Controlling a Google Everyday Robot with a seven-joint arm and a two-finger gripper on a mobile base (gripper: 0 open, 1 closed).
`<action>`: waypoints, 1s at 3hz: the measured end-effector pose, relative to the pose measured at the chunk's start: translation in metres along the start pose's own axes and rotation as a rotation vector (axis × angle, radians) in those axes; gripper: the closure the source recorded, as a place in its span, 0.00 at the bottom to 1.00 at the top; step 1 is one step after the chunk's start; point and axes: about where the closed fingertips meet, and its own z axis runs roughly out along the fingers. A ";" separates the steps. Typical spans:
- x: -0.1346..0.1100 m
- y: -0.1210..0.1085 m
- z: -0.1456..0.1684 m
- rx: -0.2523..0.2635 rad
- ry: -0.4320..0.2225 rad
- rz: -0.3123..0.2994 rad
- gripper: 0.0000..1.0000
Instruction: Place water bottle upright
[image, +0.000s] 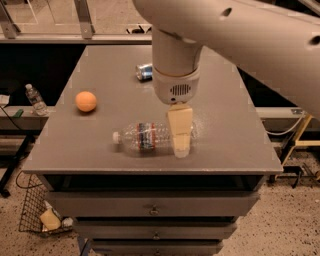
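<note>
Camera view: my gripper (181, 146) hangs at the base end of the lying water bottle (144, 137); its grip I cannot tell.

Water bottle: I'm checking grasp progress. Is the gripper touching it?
Cannot tell. In the camera view the gripper overlaps the base end of the lying water bottle, hiding any contact or gap.

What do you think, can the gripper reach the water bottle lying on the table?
Probably yes: the gripper hangs right over one end of the water bottle, nothing between them.
</note>
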 end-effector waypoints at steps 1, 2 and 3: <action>-0.013 -0.002 0.021 -0.038 0.058 -0.026 0.00; -0.022 -0.005 0.038 -0.071 0.094 -0.037 0.00; -0.029 -0.007 0.049 -0.093 0.106 -0.038 0.26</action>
